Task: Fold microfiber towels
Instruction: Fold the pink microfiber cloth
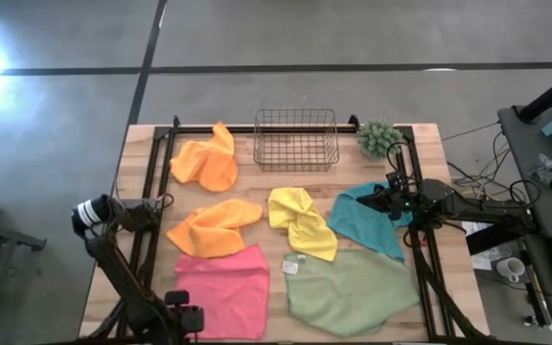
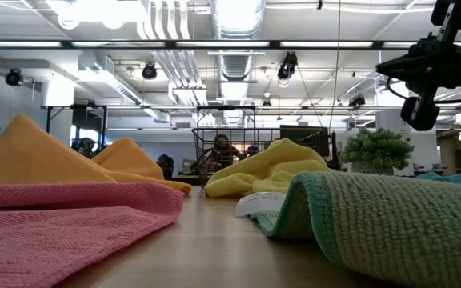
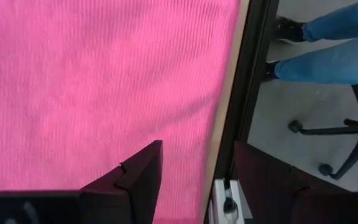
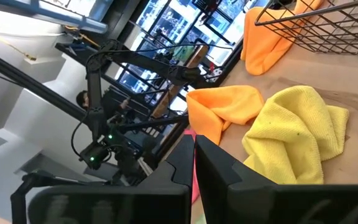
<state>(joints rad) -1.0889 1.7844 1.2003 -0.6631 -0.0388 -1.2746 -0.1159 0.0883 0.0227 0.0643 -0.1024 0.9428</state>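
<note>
Six microfiber towels lie on the wooden table: two orange (image 1: 207, 158) (image 1: 214, 228), one yellow (image 1: 303, 220), one teal (image 1: 362, 222), one pink (image 1: 223, 287) and a larger light green one (image 1: 353, 287) with a white tag (image 1: 291, 267). My left gripper (image 1: 188, 321) points steeply down, open, over the pink towel's near left part. In the left wrist view (image 3: 197, 180) one finger stands over the pink towel (image 3: 104, 81) and the other beyond its edge, over the black rail. My right gripper (image 4: 194, 158) is shut and level above the teal towel.
A wire basket (image 1: 296, 139) and a small green plant (image 1: 379, 137) stand at the table's far edge. A black frame rail (image 3: 250, 81) runs along the table's edge beside the pink towel. Beyond it are a person's legs (image 3: 328, 43) and a chair base (image 3: 347, 134).
</note>
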